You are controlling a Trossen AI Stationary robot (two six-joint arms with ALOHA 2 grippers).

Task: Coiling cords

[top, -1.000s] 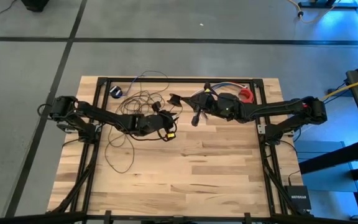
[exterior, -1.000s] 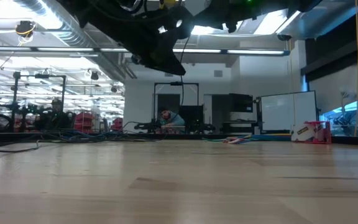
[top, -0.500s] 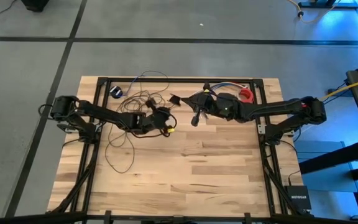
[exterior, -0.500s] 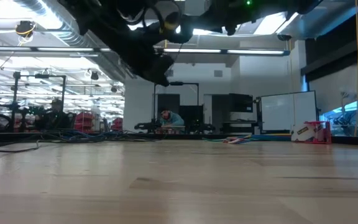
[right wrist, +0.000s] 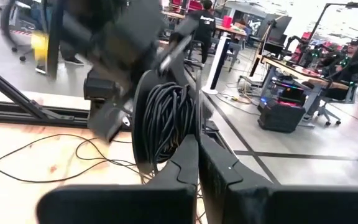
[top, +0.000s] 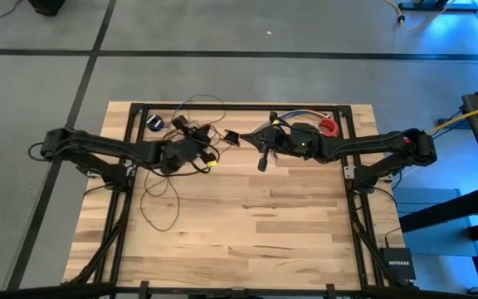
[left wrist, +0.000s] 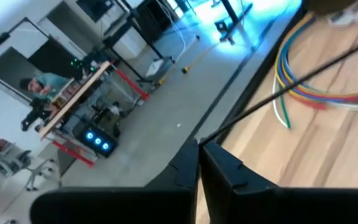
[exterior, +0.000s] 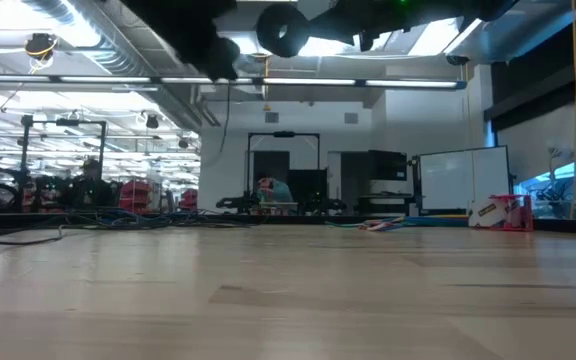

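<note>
A pale wooden desk [top: 247, 224] is carrying everything. Loops of the cords [top: 160, 199] are lying on its left half, trailing toward a small puck [top: 155, 122] at the back edge. Coloured wires [top: 301, 114] and a red roll [top: 329, 127] are sitting at the back right.

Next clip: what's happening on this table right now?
Two dark arms are coiling a long, thin dark cord at the far side of the wooden table. The right hand is shut on a wound coil of the cord, held up off the table. The left hand is shut on a strand. Loose loops lie by the left arm.
</note>
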